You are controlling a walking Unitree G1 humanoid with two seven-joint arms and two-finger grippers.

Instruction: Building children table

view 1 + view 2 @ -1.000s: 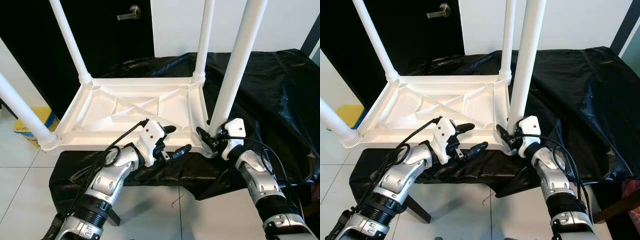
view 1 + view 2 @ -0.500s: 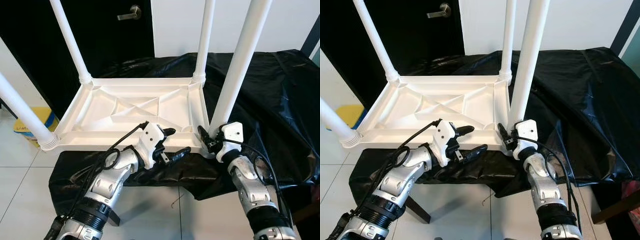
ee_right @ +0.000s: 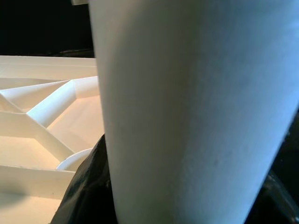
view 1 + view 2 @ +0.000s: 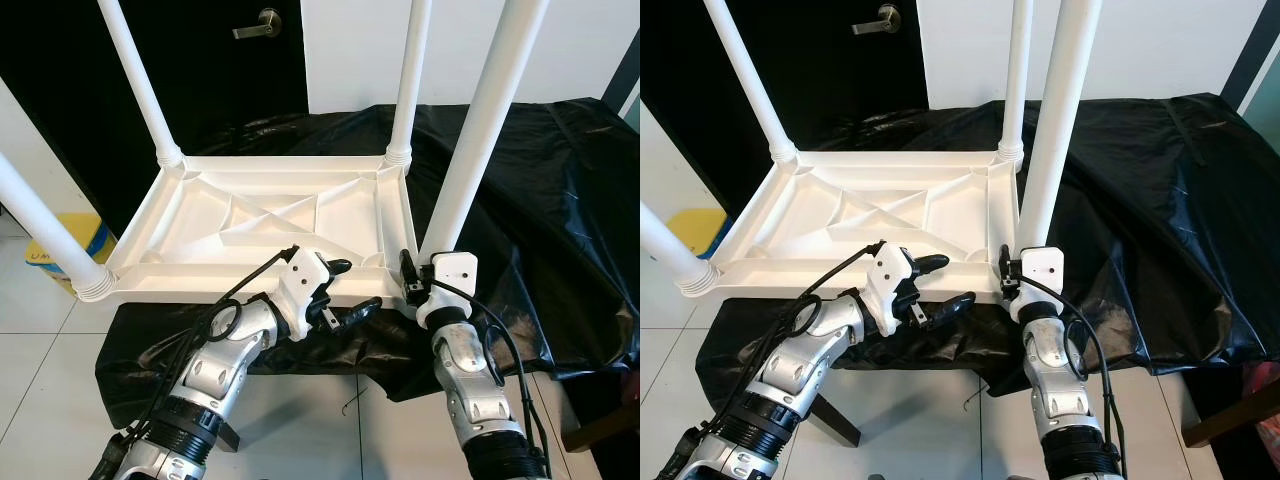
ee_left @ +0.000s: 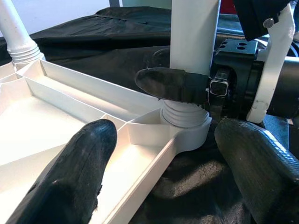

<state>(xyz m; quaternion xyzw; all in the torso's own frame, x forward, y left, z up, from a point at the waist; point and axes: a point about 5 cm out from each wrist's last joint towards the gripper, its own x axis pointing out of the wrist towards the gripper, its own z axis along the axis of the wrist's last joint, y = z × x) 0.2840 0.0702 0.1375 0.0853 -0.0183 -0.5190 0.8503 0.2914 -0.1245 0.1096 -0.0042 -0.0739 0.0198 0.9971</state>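
Table top [image 4: 270, 215]: inverted on black cloth [image 4: 540, 180]. Near-right leg [image 4: 470, 150]: upright, in corner socket. Right gripper [image 5: 187, 88]: apparently clamped at its base. Left gripper [image 4: 345, 290]: fingers apart, just left.

Table underside [image 4: 270, 215]: smooth white moulded plastic, ribbed, faintly glossy.
Table leg [image 4: 478, 125]: smooth white plastic tube.
Sheet [image 4: 560, 190]: black, glossy, crinkled plastic film.
Left pincer [image 4: 345, 288] fingers [image 5: 81, 172]: matt black, slightly rough.
Floor [image 4: 40, 370]: glossy pale tiles.
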